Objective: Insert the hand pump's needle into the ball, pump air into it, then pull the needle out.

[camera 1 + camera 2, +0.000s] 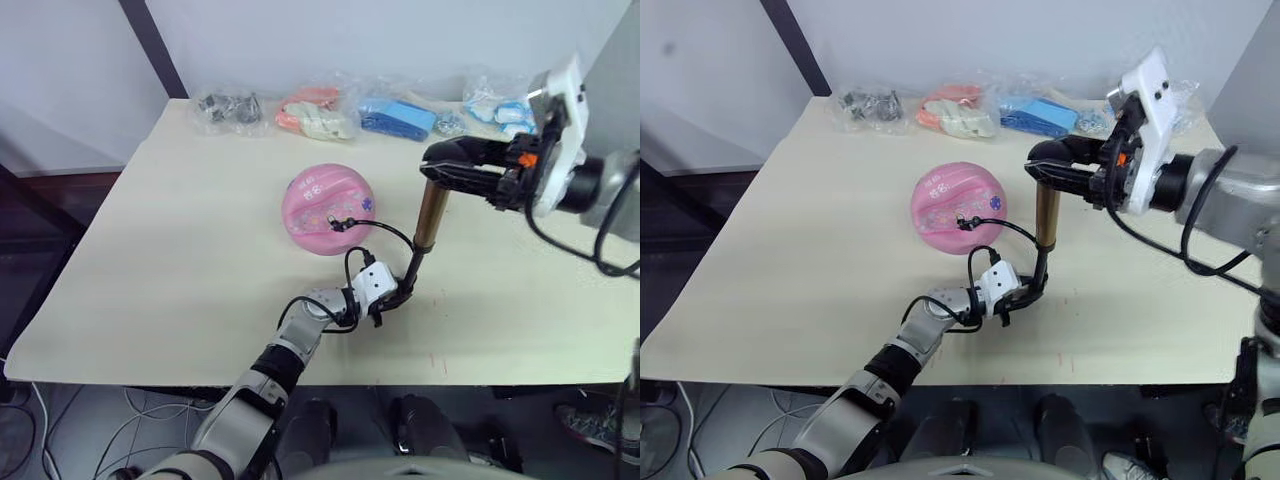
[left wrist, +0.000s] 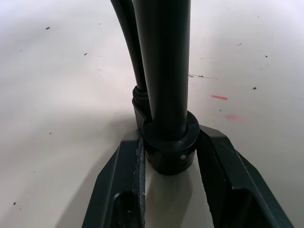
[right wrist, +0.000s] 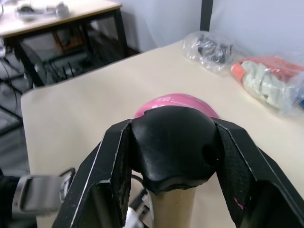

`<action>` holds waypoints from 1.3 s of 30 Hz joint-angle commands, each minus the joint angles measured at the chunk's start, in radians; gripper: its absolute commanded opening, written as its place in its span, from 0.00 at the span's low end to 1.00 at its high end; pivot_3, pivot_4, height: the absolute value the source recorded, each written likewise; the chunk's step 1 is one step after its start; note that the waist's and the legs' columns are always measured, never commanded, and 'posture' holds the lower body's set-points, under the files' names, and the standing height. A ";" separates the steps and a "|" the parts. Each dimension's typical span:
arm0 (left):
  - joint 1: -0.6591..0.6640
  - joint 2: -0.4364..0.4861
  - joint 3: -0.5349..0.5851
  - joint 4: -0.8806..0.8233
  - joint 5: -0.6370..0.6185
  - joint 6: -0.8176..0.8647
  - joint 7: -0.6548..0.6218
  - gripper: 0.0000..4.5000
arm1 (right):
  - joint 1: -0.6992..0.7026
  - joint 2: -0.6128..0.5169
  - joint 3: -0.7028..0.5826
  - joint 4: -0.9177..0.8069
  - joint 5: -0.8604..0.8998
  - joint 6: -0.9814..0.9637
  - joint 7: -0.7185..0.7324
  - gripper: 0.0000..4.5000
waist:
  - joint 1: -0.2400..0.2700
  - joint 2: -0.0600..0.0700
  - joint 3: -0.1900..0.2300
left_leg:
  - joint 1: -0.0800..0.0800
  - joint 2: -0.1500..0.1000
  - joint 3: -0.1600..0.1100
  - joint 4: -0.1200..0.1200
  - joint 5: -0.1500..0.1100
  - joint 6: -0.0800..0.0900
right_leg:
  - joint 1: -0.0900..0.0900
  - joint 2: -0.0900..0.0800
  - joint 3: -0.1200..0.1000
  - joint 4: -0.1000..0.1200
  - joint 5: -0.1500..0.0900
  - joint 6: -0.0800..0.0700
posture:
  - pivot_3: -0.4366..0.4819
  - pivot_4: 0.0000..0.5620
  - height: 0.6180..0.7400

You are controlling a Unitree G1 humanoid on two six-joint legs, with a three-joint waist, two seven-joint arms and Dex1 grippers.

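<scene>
I see the hand pump (image 1: 432,213) standing upright on the worktop (image 1: 150,260), just beside the pink ball (image 1: 328,208). My left end effector (image 1: 388,298) is clenched on its black base, my right end effector (image 1: 1045,165) grips the T-handle (image 3: 172,145). The needle (image 1: 336,224) sits in the ball, hose (image 1: 385,232) looping back.

pale wall (image 1: 400,35), beige table (image 1: 180,260), dark floor (image 1: 25,230)

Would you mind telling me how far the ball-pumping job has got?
Done: the needle sits in the pink rubber ball. In hand: the left gripper clamps the gold-barrelled hand pump at its base and the right gripper grips its black handle. Left: finishing pumping, then pulling the needle out.
</scene>
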 commanded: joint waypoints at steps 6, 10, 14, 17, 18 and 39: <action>0.072 0.049 -0.027 0.133 0.063 0.063 -0.002 0.24 | 0.310 0.156 0.223 0.036 -0.289 -0.199 0.015 0.42 | -0.012 -0.002 -0.009 | 0.018 0.001 0.000 -0.003 0.000 0.000 | 0.016 0.002 0.001 -0.001 -0.003 0.004 | 0.48 0.27 1.00; 0.074 0.052 -0.025 0.128 0.063 0.064 -0.003 0.24 | 0.450 0.234 0.358 0.116 -0.420 -0.294 0.038 0.42 | -0.015 -0.005 -0.019 | 0.020 0.004 -0.001 -0.004 0.000 0.000 | 0.016 0.004 0.001 -0.001 -0.003 0.003 | 0.48 0.27 1.00; 0.074 0.053 -0.025 0.126 0.063 0.065 -0.003 0.24 | 0.501 0.266 0.399 0.159 -0.505 -0.347 0.077 0.42 | -0.017 -0.004 -0.024 | 0.025 0.005 0.001 -0.007 0.000 0.000 | 0.019 0.005 0.002 -0.001 -0.005 0.001 | 0.48 0.27 1.00; 0.075 0.054 -0.025 0.121 0.062 0.066 -0.004 0.24 | 0.490 0.267 0.369 0.138 -0.507 -0.337 0.094 0.41 | -0.016 -0.004 -0.024 | 0.030 0.007 0.001 -0.007 -0.001 0.000 | 0.023 0.007 0.002 -0.001 -0.005 0.001 | 0.48 0.27 1.00; 0.075 0.054 -0.025 0.121 0.062 0.066 -0.004 0.24 | 0.467 0.260 0.329 0.120 -0.488 -0.324 0.094 0.41 | -0.016 -0.004 -0.024 | 0.030 0.009 0.001 -0.008 -0.001 -0.001 | 0.023 0.007 0.002 -0.001 -0.005 0.000 | 0.48 0.27 1.00; 0.073 0.044 -0.024 0.130 0.064 0.069 -0.010 0.24 | -0.190 0.013 -0.143 0.098 0.051 0.032 0.019 0.41 | -0.006 0.007 0.004 | 0.013 0.001 -0.002 -0.005 0.000 0.000 | 0.011 0.001 -0.001 -0.002 -0.004 0.002 | 0.48 0.27 1.00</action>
